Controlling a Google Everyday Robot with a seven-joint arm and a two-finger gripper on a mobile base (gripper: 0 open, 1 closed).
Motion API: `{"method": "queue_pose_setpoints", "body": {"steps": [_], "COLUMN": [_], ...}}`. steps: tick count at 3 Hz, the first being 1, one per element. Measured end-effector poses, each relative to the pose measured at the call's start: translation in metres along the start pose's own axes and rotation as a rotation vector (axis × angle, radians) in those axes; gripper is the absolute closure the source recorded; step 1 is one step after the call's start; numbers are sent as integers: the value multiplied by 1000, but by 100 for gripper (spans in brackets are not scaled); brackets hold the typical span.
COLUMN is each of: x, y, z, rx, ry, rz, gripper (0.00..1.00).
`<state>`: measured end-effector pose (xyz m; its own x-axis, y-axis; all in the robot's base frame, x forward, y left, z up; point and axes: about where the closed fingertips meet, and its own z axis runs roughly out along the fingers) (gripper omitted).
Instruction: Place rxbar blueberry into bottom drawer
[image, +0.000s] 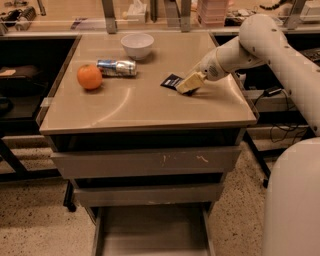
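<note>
The rxbar blueberry (171, 81) is a small flat dark wrapper lying on the cabinet top, right of the middle. My gripper (189, 84) comes in from the right and rests right over the bar's right end, hiding part of it. The bottom drawer (152, 233) is pulled out at the foot of the cabinet, showing a flat grey floor with nothing in it.
An orange (89, 76), a silver-blue can (116, 67) lying on its side and a white bowl (137, 45) stand on the cabinet top (140, 107) to the left and back. Two shut scuffed drawers (150, 161) sit above the open one. Shelves with clutter flank both sides.
</note>
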<state>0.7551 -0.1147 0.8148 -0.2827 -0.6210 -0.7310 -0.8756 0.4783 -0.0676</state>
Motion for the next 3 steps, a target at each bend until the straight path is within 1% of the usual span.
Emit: {"method": "queue_pose_setpoints", "body": {"steps": [2, 3], "x": [0, -24], "y": [2, 17], "z": [-2, -54], "rx": [2, 73], "ry": [-3, -107], "rz": [-1, -56], "gripper": [100, 100]}}
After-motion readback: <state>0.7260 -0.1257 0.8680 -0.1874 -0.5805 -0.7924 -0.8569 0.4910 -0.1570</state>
